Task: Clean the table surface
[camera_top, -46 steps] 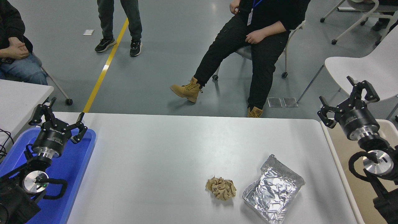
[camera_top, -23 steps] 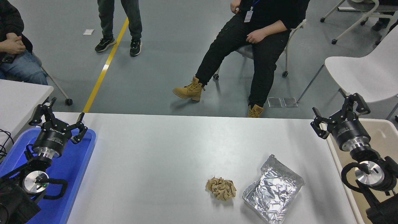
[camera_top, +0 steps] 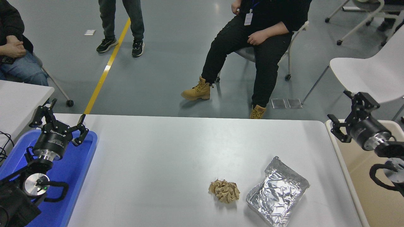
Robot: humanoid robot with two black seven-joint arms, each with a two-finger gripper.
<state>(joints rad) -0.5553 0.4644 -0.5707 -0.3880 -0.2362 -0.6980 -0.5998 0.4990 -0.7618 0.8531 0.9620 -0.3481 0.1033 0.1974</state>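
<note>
The table surface (camera_top: 173,151) is a wide glossy white-grey top. On its front right lie a crumpled brown paper wad (camera_top: 224,190) and, just right of it, a crushed silver foil bag (camera_top: 277,191). My right gripper (camera_top: 345,114) hangs open and empty over the table's right edge, well behind and to the right of the foil bag. My left gripper (camera_top: 60,116) is parked open at the lower left, above a blue tray (camera_top: 74,171).
A beige tray-like surface (camera_top: 363,183) adjoins the table on the right, under my right arm. A white chair (camera_top: 372,74) stands behind it. A smaller white table corner (camera_top: 19,97) is at far left. People sit and stand beyond the far edge.
My right arm first dipped left toward the table's corner, then pulled back right, its wrist turning so the gripper points more leftward. The seated person shifted a foot. The left arm stayed still.
</note>
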